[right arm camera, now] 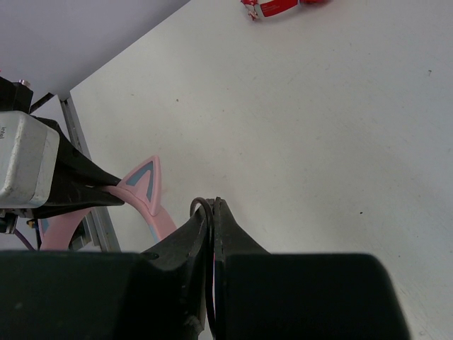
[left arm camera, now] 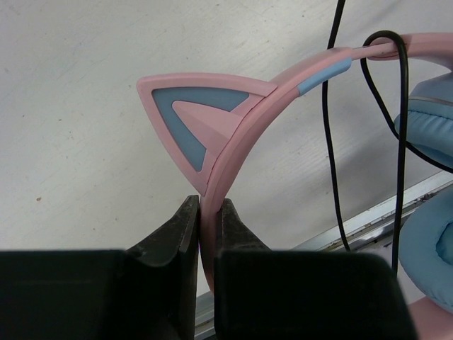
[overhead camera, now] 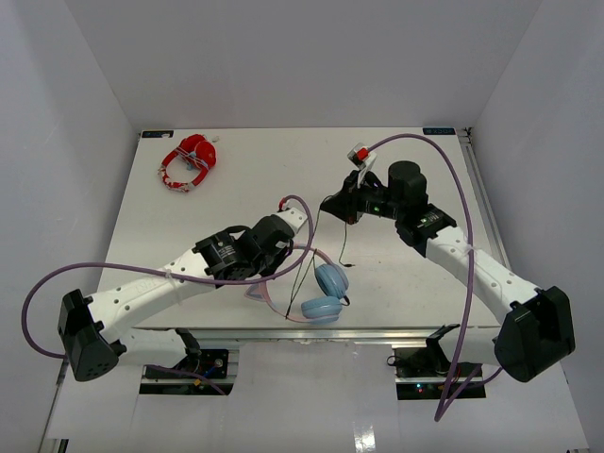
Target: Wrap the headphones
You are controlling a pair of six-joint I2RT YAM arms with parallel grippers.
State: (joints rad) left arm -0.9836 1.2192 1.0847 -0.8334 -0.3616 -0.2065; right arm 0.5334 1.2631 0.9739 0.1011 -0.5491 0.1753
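Headphones (overhead camera: 331, 280) near front edge of white table (overhead camera: 236, 189), white walls (overhead camera: 283, 57)

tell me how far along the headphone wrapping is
Done: left pincer clamps the headphones by the pink band, right pincer pinches the black cable. In hand: cable crosses the band about once. Left: most cable hangs loose, so nearly all winding.

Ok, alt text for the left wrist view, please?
The left gripper clamps its jaws on the pink headband of the headphones, just below a cat ear. A thin black cable loops over the band beside a light blue ear cup, above a white table.
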